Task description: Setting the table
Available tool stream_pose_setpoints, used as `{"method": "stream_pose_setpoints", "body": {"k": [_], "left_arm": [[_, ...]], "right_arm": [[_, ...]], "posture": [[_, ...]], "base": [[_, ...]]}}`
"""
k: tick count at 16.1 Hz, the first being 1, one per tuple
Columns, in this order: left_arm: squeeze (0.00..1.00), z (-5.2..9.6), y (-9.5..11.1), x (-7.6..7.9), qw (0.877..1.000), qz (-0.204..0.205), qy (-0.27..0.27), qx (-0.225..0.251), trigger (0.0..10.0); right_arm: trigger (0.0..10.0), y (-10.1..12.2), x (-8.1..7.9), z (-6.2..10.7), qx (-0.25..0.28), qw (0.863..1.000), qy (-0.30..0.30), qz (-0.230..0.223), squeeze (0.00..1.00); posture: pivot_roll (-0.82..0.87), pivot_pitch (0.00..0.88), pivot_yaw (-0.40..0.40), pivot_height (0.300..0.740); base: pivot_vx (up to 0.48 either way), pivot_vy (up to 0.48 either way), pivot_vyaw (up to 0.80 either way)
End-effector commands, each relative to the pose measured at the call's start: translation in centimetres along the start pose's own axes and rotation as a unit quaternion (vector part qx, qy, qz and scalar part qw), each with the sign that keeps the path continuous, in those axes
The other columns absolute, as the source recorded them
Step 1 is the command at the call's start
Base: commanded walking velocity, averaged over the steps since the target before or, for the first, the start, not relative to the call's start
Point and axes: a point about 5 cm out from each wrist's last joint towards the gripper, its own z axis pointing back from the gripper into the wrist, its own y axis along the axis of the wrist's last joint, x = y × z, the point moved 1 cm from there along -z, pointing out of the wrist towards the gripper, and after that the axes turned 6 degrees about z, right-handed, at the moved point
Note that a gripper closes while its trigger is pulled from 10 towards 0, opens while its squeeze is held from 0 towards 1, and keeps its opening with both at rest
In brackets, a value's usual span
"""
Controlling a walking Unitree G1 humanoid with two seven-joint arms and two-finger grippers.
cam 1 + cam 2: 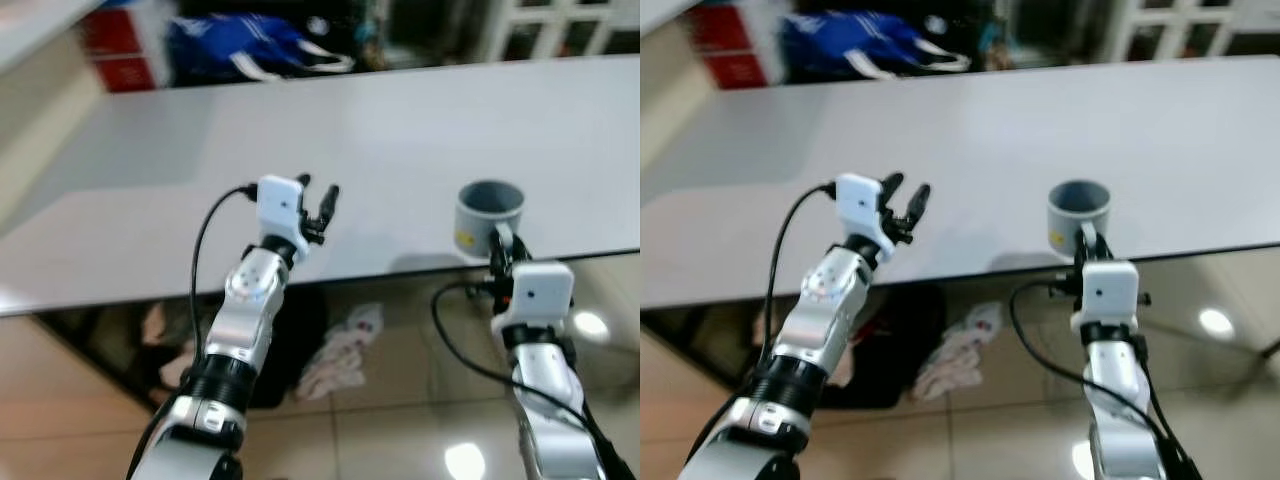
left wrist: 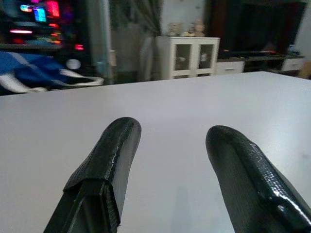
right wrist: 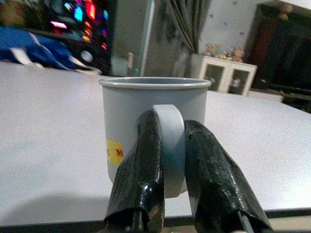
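A grey mug with a yellow label is held upright above the white table, close to its front edge at the right. My right gripper is shut on the mug's handle, one black finger on each side of it. My left gripper hovers open over the table's front-middle part, with nothing between its fingers.
A blue bag and a red box lie beyond the table's far edge. A white cabinet stands further back. Crumpled cloth lies on the tiled floor under the table's front edge.
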Motion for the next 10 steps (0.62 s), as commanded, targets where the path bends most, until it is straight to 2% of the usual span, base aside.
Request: {"method": "stream_pose_setpoints", "body": {"k": [1,2,7,10], "left_arm": [[0.0,-0.35,0.33,0.79,1.0,-0.003,-0.011,0.005,10.0],[0.0,-0.32,0.27,0.86,1.0,-0.004,-0.013,0.004,10.0],[0.0,-0.38,0.18,1.02,1.0,-0.003,-0.017,0.001,10.0],[0.0,-0.39,0.15,1.08,1.0,-0.004,-0.018,-0.001,10.0]], "right_arm": [[0.0,0.15,0.78,-0.16,0.003,1.0,-0.015,0.009,0.0],[0.0,0.12,0.73,-0.12,0.002,1.0,-0.013,0.005,0.0],[0.0,0.03,0.94,0.15,0.0,1.0,-0.024,0.005,0.0],[0.0,0.73,1.24,-0.43,0.011,0.999,-0.031,0.002,0.0]], "posture": [[-0.01,0.0,0.082,0.735],[-0.01,0.0,0.084,0.735],[-0.02,0.0,0.092,0.735],[-0.02,0.0,0.092,0.735]], "base": [[0.3,-0.371,0.79],[0.3,-0.371,0.78],[0.3,-0.371,0.0],[0.301,-0.37,0.0]]}}
